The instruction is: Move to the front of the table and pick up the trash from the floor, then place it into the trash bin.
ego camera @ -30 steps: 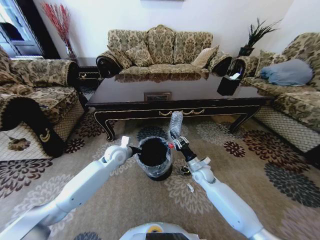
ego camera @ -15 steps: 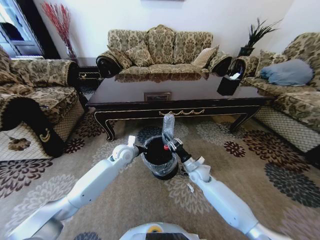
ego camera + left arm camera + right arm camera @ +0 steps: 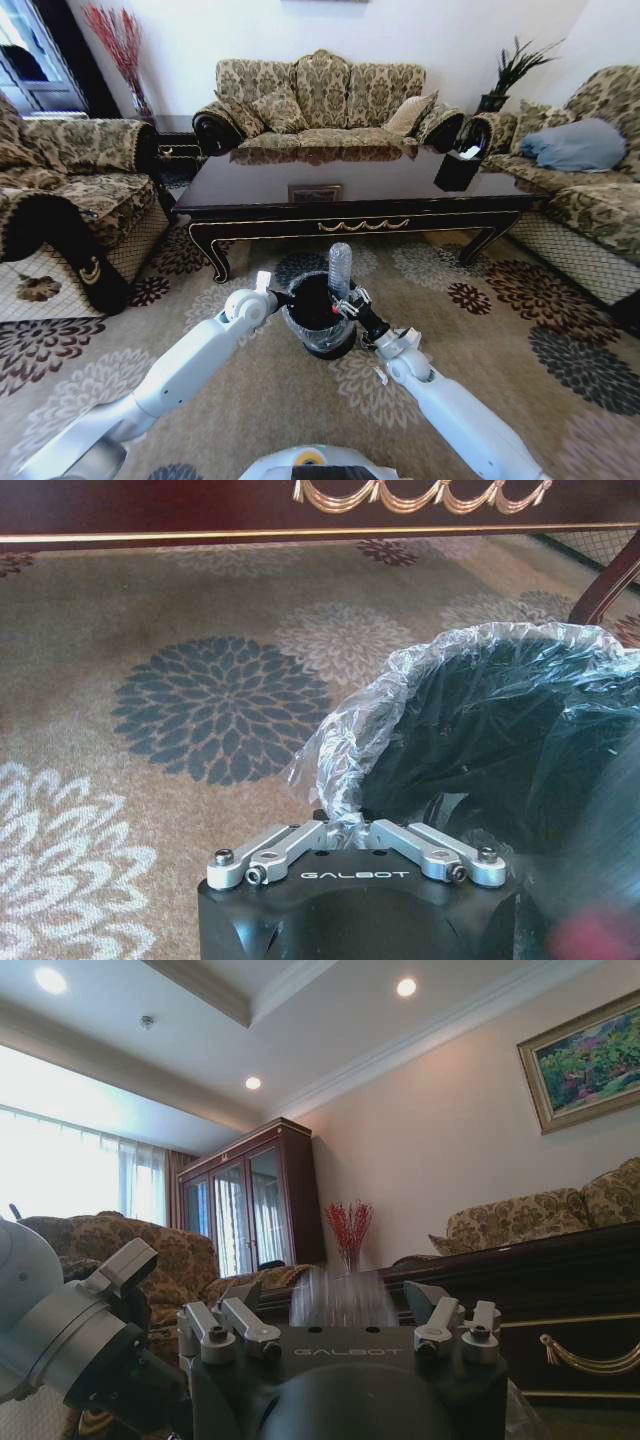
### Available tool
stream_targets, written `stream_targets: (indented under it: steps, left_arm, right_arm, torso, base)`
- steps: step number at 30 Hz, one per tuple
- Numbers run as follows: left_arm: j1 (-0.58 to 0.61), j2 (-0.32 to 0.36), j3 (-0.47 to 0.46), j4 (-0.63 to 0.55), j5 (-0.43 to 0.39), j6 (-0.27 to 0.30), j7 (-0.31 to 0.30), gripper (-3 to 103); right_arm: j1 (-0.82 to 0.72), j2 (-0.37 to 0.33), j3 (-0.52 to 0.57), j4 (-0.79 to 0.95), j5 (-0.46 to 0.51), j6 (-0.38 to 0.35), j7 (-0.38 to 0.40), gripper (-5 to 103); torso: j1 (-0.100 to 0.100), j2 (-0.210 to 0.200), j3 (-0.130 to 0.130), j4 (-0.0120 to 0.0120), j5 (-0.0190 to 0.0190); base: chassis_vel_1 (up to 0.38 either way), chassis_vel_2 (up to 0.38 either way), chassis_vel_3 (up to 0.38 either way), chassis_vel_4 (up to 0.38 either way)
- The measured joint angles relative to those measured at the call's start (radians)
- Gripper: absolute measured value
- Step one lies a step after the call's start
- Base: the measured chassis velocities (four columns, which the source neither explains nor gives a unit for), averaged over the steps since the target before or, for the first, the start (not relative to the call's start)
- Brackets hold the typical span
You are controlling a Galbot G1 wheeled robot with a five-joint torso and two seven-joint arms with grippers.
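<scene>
A clear plastic bottle (image 3: 340,270) (the trash) has just been let go by the right end effector (image 3: 347,301), above the trash bin's (image 3: 313,338) opening. The liner rim is pinched by the left end effector (image 3: 345,830). Release was best made centred over the opening.

Glossy dark-brown table (image 3: 350,185) with gold scroll trim across mid-frame; beige floor (image 3: 560,370) with brown, blue-grey and cream flower medallions; black trash bin (image 3: 315,312), clear-lined, at centre.
</scene>
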Motion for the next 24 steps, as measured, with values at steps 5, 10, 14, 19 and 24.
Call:
stream_targets:
  steps: [5,10,14,19,24]
  left_arm:
    - [0.016,0.018,-0.016,-0.022,0.003,0.0,-0.001,2]
    - [0.05,0.046,-0.064,-0.055,0.009,0.0,-0.003,2]
    - [0.09,0.086,-0.141,-0.09,0.009,0.0,-0.004,2]
    - [0.152,0.172,-0.235,-0.141,0.005,0.0,-0.002,2]
    - [0.239,0.27,-0.328,-0.208,0.004,0.0,0.0,2]
  right_arm:
    - [-0.018,-0.012,0.016,0.013,0.006,-0.002,0.0,95]
    - [-0.017,-0.015,0.055,0.028,0.025,-0.02,0.052,100]
    - [0.002,-0.016,0.098,0.021,0.079,-0.056,0.128,100]
    - [0.0,-0.03,0.126,-0.006,0.082,-0.155,0.261,100]
    - [-0.038,-0.049,0.118,-0.036,-0.036,-0.357,0.421,100]
  torso:
    - [0.0,0.0,0.0,0.0001,0.0]
    - [0.0,0.0,0.0,-0.0002,-0.0001]
    - [0.0,0.0,0.0,0.0001,-0.0002]
    - [0.0,0.0,0.0,0.0003,-0.0003]
    - [0.0,0.0,0.0,-0.0004,-0.0005]
  base:
    - [0.0,0.0,0.0,0.0]
    - [0.0,0.0,0.0,0.0]
    - [0.0,0.0,0.0,0.0]
    - [0.0,0.0,0.0,0.0]
    - [0.0,0.0,0.0,0.0]
